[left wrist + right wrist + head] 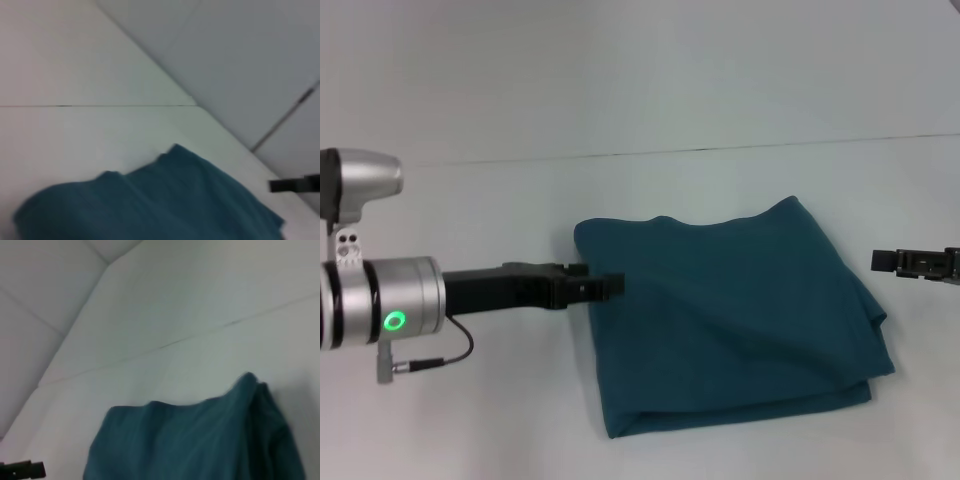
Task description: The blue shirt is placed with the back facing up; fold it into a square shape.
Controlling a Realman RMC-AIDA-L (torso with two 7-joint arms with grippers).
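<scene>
From the head camera I saw the blue shirt (730,315) lying on the white table (620,80), already folded into a thick, roughly square bundle with layered edges showing along its near side. Its plain surface faced up and no lettering showed. It lay a little right of the middle of the view. My left gripper (610,285) reached in from the left, low over the table, with its black tip at the shirt's left edge, about halfway along that side. Its claw was not clenched on cloth, but I could not tell from here whether the tips were apart or together. My right gripper (885,261) sat at the right border of the view, just beside the shirt's right edge and apart from it. Only its dark tip showed, and I could not tell its state.

On the left wrist camera the shirt (165,200) filled the lower part of the picture as a rumpled teal mass on the pale table (75,140). None of that arm's own fingers appeared. Beyond the cloth, the other arm's dark tip (295,184) poked in, clear of the fabric.

On the right wrist camera the shirt (200,440) again took up the lower part, one corner raised in a soft peak. The left gripper's dark end (22,470) showed small at the frame's corner, near the cloth.
</scene>
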